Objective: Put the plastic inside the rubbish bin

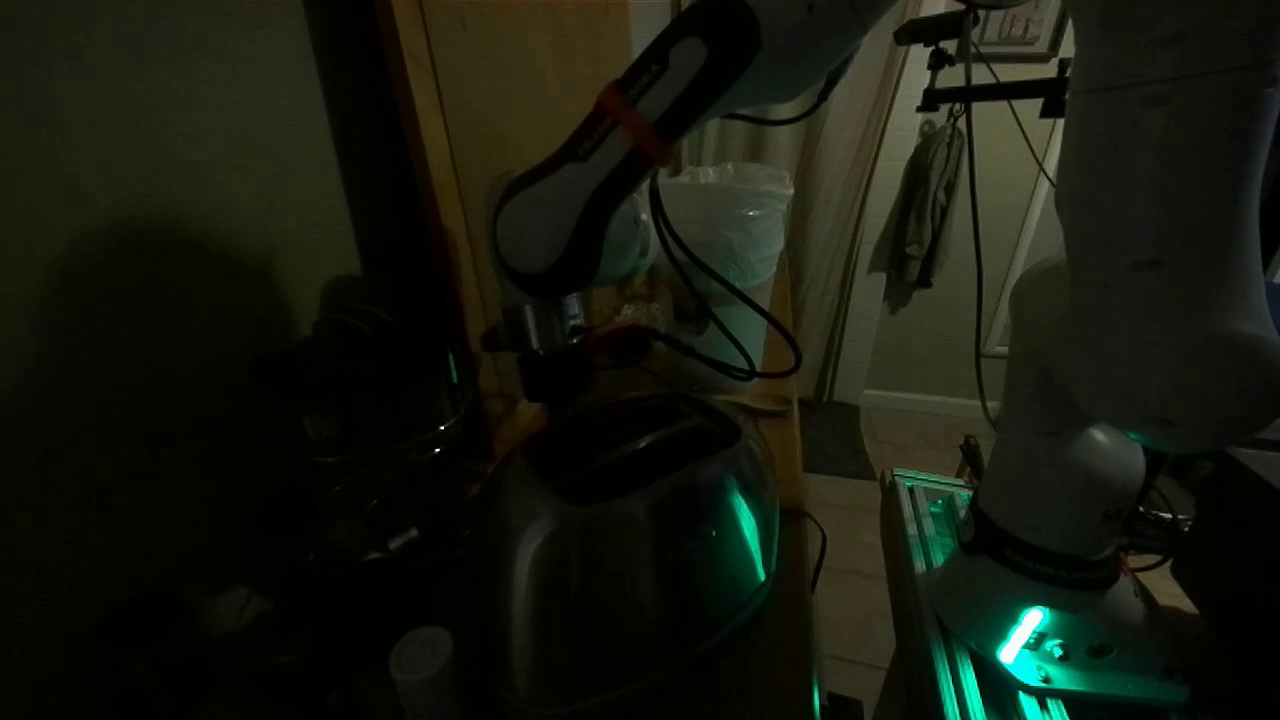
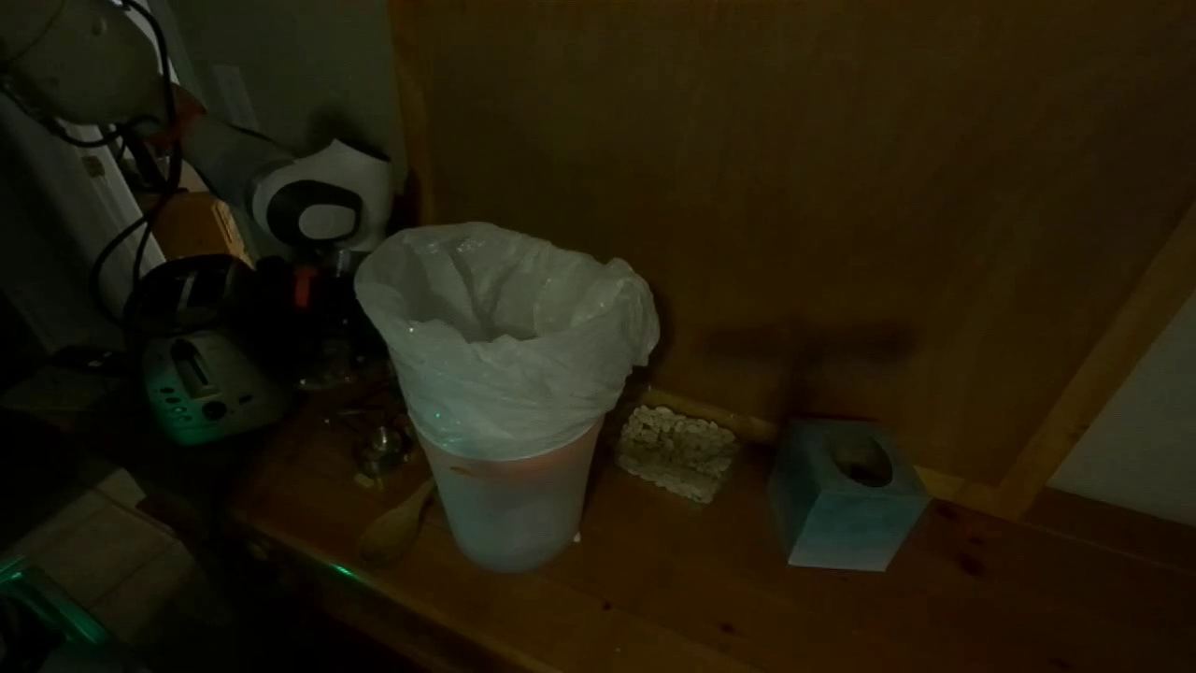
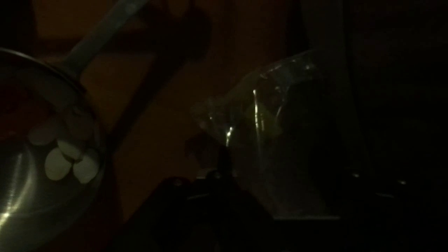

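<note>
A piece of clear, crinkled plastic (image 3: 259, 119) with bright glints lies in the wrist view, ahead of and between the fingers of my gripper (image 3: 287, 168). The fingers are very dark but stand wide apart, so the gripper is open. In the exterior views my gripper (image 1: 555, 375) (image 2: 322, 313) points down behind the toaster; its fingertips are lost in the dark. Faint clear glints (image 2: 327, 369) show beneath it. The rubbish bin (image 2: 509, 509) is a pale, tapering bucket with a whitish liner over its rim; it also shows in an exterior view (image 1: 740, 240), partly behind the arm.
A shiny metal toaster (image 1: 620, 570) (image 2: 210, 383) stands near the gripper. A metal pan (image 3: 24, 196) with pale oval pieces lies left in the wrist view. A wooden spoon (image 2: 397, 528), a small glass item (image 2: 381, 449), a pebbled tray (image 2: 677, 453) and a tissue box (image 2: 846, 505) surround the bin.
</note>
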Controlling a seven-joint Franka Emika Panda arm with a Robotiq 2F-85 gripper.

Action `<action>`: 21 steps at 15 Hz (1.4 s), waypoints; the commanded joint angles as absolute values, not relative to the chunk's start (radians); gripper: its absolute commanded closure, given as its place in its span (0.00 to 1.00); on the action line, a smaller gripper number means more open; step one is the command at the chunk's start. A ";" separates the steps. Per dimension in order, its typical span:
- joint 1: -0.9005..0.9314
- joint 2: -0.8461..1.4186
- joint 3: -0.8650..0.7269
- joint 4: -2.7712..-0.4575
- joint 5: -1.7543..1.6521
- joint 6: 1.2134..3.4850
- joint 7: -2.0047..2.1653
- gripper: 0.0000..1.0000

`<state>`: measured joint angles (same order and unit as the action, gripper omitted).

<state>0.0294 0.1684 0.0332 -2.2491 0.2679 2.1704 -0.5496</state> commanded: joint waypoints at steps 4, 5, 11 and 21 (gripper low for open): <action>0.016 0.169 0.046 -2.247 0.236 2.213 -0.501 0.91; 0.016 0.157 0.045 -2.251 0.230 2.216 -0.493 0.97; 0.029 0.015 0.033 -2.284 0.090 2.242 -0.381 1.00; 0.041 -0.203 0.047 -2.245 -0.144 2.146 -0.189 0.99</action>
<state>0.0336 -0.2039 0.0541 -2.2474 -0.1427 2.1481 -0.1902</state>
